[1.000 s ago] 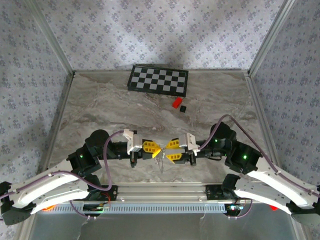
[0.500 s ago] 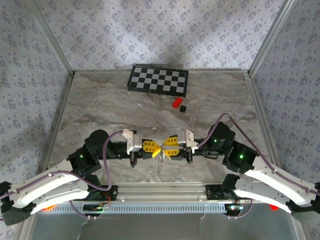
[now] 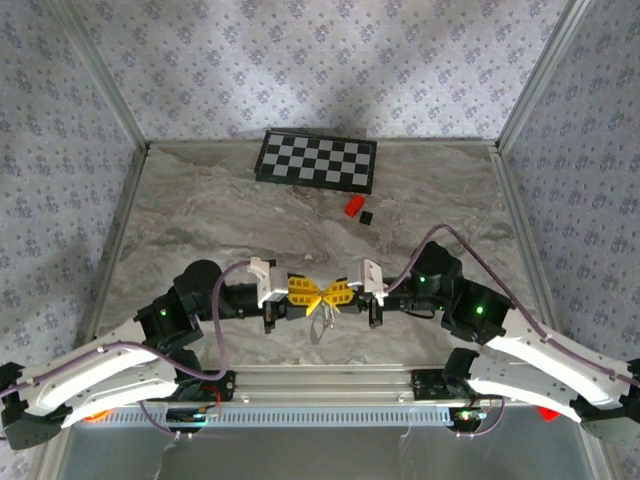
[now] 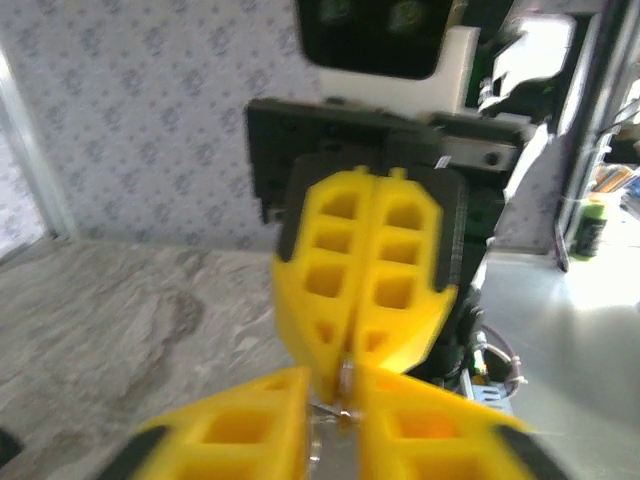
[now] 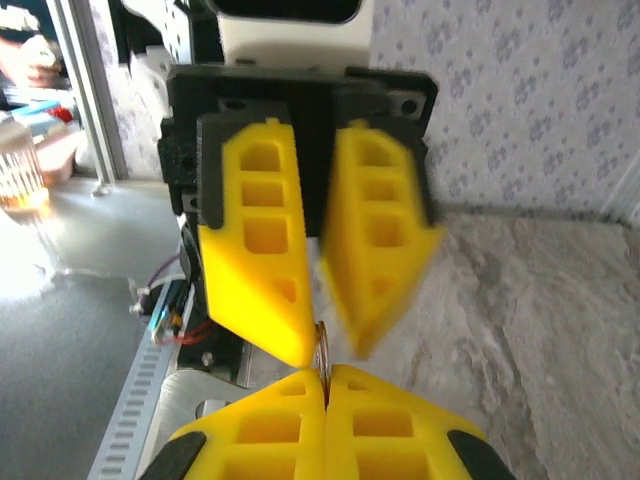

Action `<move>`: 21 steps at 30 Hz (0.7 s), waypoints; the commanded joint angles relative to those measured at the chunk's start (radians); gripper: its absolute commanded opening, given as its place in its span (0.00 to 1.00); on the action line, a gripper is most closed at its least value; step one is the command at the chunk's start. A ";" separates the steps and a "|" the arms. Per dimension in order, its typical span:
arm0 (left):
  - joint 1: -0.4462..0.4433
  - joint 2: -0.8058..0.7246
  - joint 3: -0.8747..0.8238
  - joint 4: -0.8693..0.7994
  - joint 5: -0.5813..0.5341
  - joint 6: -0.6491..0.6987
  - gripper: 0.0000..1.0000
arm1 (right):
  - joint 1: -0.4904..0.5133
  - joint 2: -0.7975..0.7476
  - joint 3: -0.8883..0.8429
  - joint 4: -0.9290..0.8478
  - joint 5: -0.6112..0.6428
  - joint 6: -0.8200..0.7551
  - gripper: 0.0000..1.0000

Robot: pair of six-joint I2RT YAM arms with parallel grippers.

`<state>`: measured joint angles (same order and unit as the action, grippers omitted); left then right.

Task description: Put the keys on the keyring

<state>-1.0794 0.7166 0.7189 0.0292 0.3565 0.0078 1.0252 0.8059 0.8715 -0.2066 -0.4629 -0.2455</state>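
My two grippers meet tip to tip over the near middle of the marble table (image 3: 200, 220). The right gripper (image 3: 329, 297) (image 5: 325, 378) is shut on the keyring (image 5: 322, 350), a thin metal ring pinched edge-on between its yellow fingertips. The left gripper (image 3: 315, 296) (image 4: 335, 376) faces it with its jaws a little apart on either side of the ring (image 4: 346, 385). A slender wire loop of the keyring (image 3: 319, 326) hangs below the fingertips. The keys are hidden.
A checkerboard (image 3: 316, 160) lies at the back of the table. A small red block (image 3: 353, 205) and a small black cube (image 3: 367, 217) sit in front of it. Patterned walls enclose three sides; a metal rail (image 3: 320, 380) runs along the near edge.
The right gripper has moved left up to the left one and shut on the ring. The left gripper's jaws, shut before, have parted.
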 commanded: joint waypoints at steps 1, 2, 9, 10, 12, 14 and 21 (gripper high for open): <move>0.003 0.003 0.070 -0.098 -0.128 0.016 0.31 | 0.030 0.027 0.111 -0.162 0.102 -0.059 0.00; 0.003 0.010 0.079 -0.126 -0.142 0.023 0.32 | 0.036 0.044 0.137 -0.209 0.128 -0.081 0.00; 0.003 0.061 0.119 -0.205 -0.136 0.038 0.30 | 0.050 0.136 0.255 -0.390 0.172 -0.158 0.00; 0.003 0.062 0.116 -0.204 -0.138 0.037 0.29 | 0.051 0.142 0.264 -0.390 0.171 -0.158 0.00; 0.003 0.065 0.110 -0.198 -0.149 0.038 0.29 | 0.046 0.154 0.279 -0.435 0.159 -0.152 0.00; 0.003 0.072 0.108 -0.195 -0.151 0.039 0.28 | 0.041 0.165 0.286 -0.445 0.149 -0.148 0.00; 0.003 0.102 0.106 -0.193 -0.129 0.053 0.23 | 0.033 0.176 0.286 -0.435 0.121 -0.140 0.00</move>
<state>-1.0801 0.8116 0.8040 -0.1703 0.2504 0.0437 1.0538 0.9855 1.1191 -0.6247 -0.2909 -0.3752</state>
